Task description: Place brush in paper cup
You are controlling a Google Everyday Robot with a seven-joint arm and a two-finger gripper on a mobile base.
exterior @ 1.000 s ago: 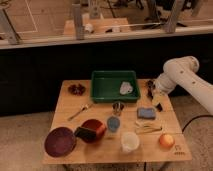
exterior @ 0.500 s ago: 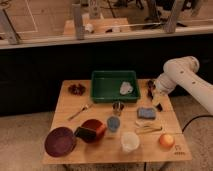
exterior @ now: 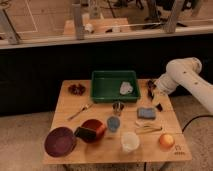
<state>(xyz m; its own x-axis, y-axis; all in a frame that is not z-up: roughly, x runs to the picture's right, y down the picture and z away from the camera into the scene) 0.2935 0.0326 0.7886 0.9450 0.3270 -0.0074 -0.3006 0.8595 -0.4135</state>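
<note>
Gripper (exterior: 155,98) well above right rear part of table (exterior: 70,103), at end of white arm (exterior: 181,75) reaching in from right; jaws spread wide, nothing gripped between them. Slim dark shape close to right end of green tray (exterior: 102,86): whether brush or part of gripper not discernible, nor any contact between brush and gripper, outline merging with dark gripper parts. Inside tray, toward its right end, crumpled grey object (exterior: 126,88). Directly in front of gripper, grey-blue sponge (exterior: 146,113) flat on table; in front of sponge, pale stick-like items (exterior: 148,128), kind not determinable. Orange round fruit (exterior: 166,140) near front right corner. Paper cup (exterior: 130,141) upright near front edge, about mid-table, well apart from gripper, left of fruit. Smaller blue cup (exterior: 113,123) upright behind paper cup and slightly left; small metal cup (exterior: 118,107) behind blue cup, just in front of tray. Red bowl (exterior: 95,131) left of blue cup, with dark block (exterior: 83,133) leaning at its left rim. Maroon plate (exterior: 60,141) at front left, next to bowl. Silver fork (exterior: 80,111) lying diagonally on left half, between plate and tray. Small bunch of dark red grapes at left rear, beside left end of tray. Beyond table, dark low wall and railing (exterior: 100,37).
</note>
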